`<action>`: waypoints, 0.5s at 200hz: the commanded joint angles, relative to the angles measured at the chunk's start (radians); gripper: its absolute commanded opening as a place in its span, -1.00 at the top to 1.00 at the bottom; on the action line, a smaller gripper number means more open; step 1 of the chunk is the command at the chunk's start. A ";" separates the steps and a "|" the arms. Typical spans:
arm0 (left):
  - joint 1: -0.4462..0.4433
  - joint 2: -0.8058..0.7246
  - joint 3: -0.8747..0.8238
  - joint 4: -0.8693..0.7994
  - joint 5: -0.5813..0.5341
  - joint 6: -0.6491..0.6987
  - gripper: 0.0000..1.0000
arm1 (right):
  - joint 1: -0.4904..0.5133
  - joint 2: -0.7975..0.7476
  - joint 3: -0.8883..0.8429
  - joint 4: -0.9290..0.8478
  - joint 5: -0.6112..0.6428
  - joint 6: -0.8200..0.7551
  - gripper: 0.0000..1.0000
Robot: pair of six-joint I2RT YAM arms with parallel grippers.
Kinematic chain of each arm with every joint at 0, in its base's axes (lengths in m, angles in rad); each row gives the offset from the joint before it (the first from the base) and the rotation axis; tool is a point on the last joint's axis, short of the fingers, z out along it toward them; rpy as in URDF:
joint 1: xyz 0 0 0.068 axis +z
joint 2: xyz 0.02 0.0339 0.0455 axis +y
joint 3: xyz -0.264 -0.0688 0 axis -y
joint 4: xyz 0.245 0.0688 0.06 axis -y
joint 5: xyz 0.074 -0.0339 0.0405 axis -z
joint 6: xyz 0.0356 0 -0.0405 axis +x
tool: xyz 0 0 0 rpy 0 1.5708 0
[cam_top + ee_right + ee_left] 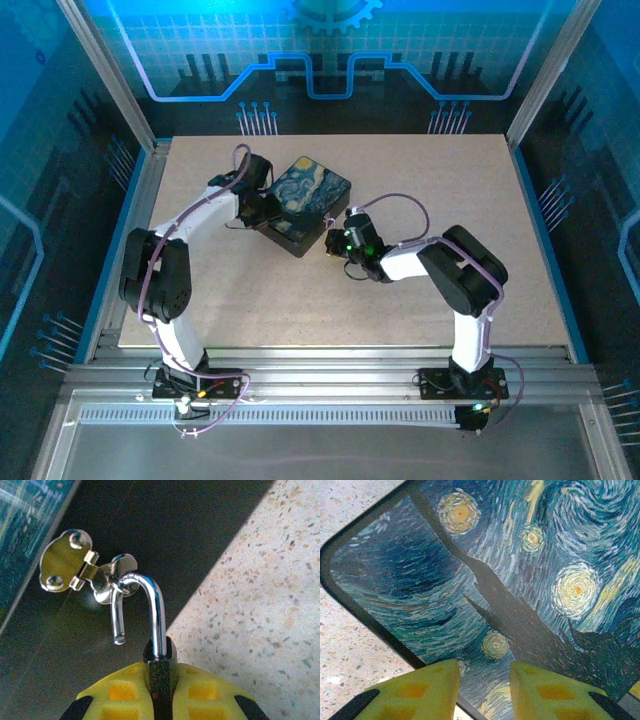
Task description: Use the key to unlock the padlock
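Note:
The padlock [159, 652] shows a dark body pinched between the yellow fingers of my right gripper [160, 672], which is shut on it. Its silvery shackle [156, 605] stands open, one leg free, and is hooked through the metal hasp [75, 565] on the dark side of the painted box [310, 195]. In the top view my right gripper [336, 243] sits at the box's near right corner. My left gripper [485, 672] hangs over the box's swirling blue-yellow lid [510, 570] near its edge, fingers apart with nothing between them. The key is out of view.
The box lies tilted at the middle back of the speckled tabletop [400, 290]. The left arm [190, 225] reaches to its left side, the right arm [440, 260] to its right. Metal frame rails [330, 375] run along the near edge.

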 commanded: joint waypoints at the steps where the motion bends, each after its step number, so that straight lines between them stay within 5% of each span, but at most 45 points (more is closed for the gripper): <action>1: -0.007 0.028 -0.031 -0.091 -0.011 0.019 0.32 | -0.048 -0.007 0.015 0.205 -0.030 0.102 1.00; 100: -0.032 0.079 0.048 -0.174 -0.038 0.073 0.33 | -0.171 0.133 0.317 -0.115 -0.273 0.003 0.71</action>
